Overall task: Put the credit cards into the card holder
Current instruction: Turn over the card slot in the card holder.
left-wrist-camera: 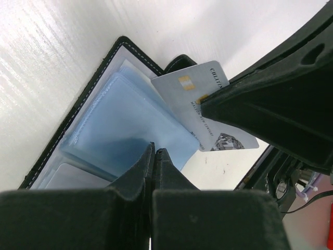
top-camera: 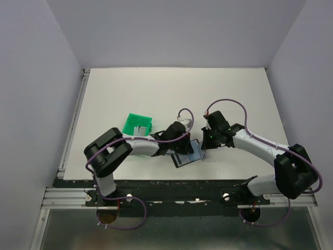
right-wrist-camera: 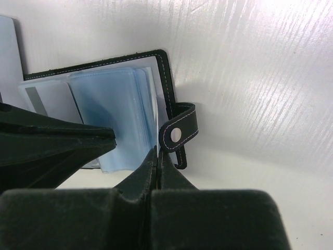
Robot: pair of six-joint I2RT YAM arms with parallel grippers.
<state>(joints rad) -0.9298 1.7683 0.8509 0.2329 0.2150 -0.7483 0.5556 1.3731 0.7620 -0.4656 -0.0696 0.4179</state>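
Open card holder on the counter, between the closed left gripper and the closed right gripper.
The left gripper's tip sits over the holder's blue sleeves, nothing seen in its grasp. The right gripper's tip meets a silvery-grey credit card beside those sleeves; whether it pinches the card cannot be told.

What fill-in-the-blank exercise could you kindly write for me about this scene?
1. The card holder lies ___ on the table.
2. The plastic bin is ___.
3. The left claw and the right claw are both ___.
4. The silvery credit card overlaps the holder's pale ___ sleeves.
Missing: open, green, shut, blue.
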